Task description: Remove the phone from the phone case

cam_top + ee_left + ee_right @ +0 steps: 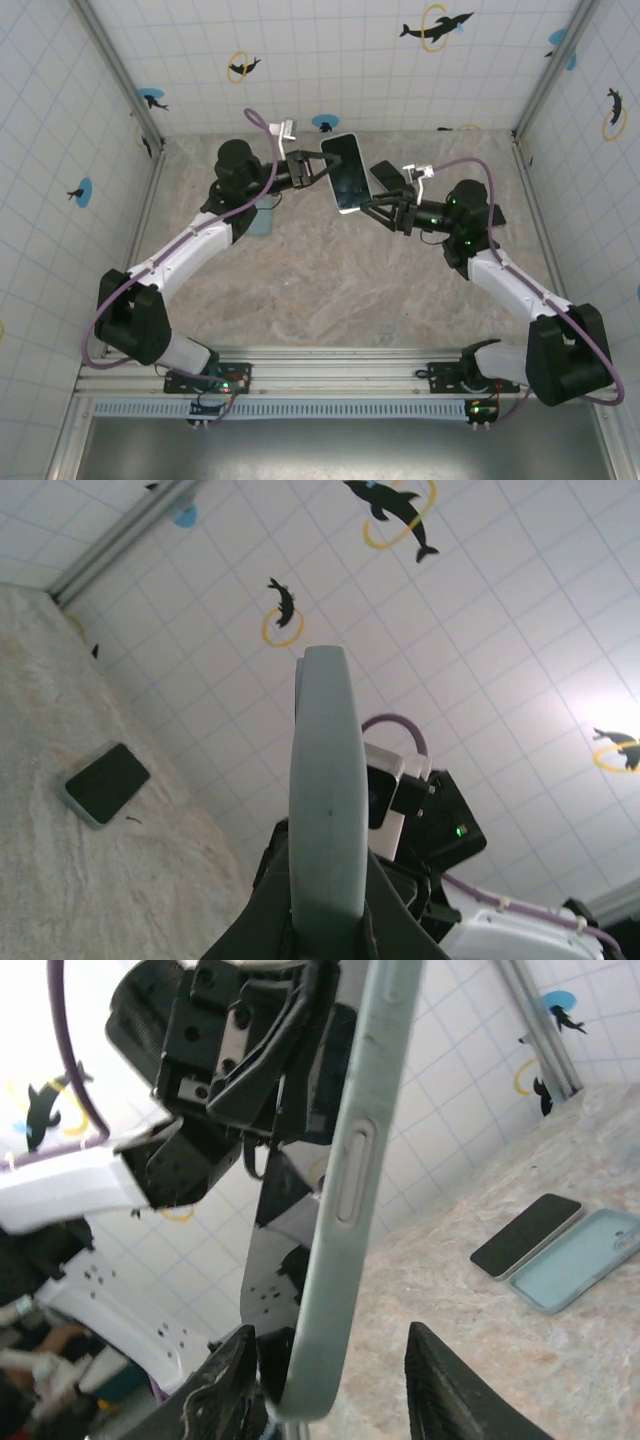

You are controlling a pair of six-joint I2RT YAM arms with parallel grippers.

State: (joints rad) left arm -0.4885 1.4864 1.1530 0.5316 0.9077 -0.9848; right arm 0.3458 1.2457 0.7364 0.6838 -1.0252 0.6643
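The left gripper (306, 168) is pressed shut on one edge of the phone case (345, 1210) and holds it in the air above the rear middle of the table (300, 290). The phone (345, 172) sits inside the case, its dark screen facing the overhead camera. The right gripper (372, 210) is at the opposite, lower end. Its fingers (232, 1385) are spread, one on either side of the case edge, with a visible gap on one side.
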